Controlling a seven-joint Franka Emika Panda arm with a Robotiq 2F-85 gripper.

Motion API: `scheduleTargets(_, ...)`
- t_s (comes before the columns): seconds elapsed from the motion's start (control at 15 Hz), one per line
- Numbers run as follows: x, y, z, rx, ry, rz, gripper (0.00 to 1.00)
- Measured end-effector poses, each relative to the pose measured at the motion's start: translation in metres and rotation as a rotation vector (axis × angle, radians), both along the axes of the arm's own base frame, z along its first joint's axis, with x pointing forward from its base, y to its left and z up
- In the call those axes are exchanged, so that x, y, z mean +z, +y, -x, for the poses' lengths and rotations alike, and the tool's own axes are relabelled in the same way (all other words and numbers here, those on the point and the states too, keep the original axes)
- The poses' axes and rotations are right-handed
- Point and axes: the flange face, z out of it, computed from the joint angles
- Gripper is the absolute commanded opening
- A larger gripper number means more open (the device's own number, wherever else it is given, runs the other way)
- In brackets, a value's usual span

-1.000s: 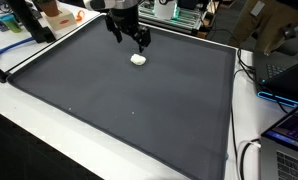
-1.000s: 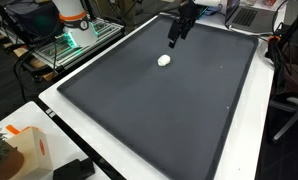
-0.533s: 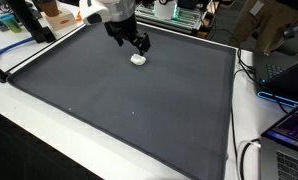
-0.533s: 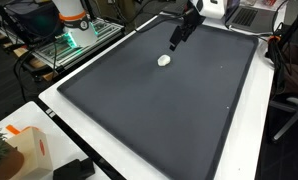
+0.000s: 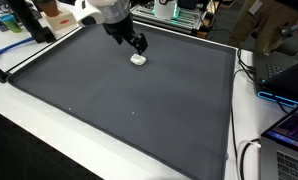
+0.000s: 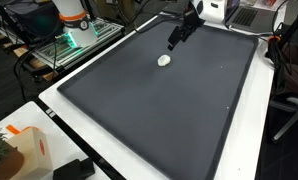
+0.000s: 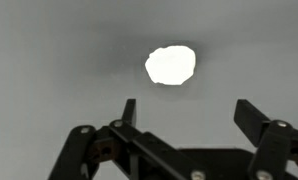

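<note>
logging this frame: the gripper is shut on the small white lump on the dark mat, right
No: the gripper is open. The wrist view shows its jaws spread, with the small white lump lying free on the dark mat beyond them.

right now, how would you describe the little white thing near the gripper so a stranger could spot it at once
Find the big dark mat covering the white table. Near one edge of it, close by the open gripper, lies a small white lump. It is the only bright thing on the mat, rounded and stark against the dark surface.
</note>
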Motion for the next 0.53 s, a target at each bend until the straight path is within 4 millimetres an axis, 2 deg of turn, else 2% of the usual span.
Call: scheduleTargets(0.53,-0.022,-0.051,-0.029,-0.159,0.154,-0.099,1.0)
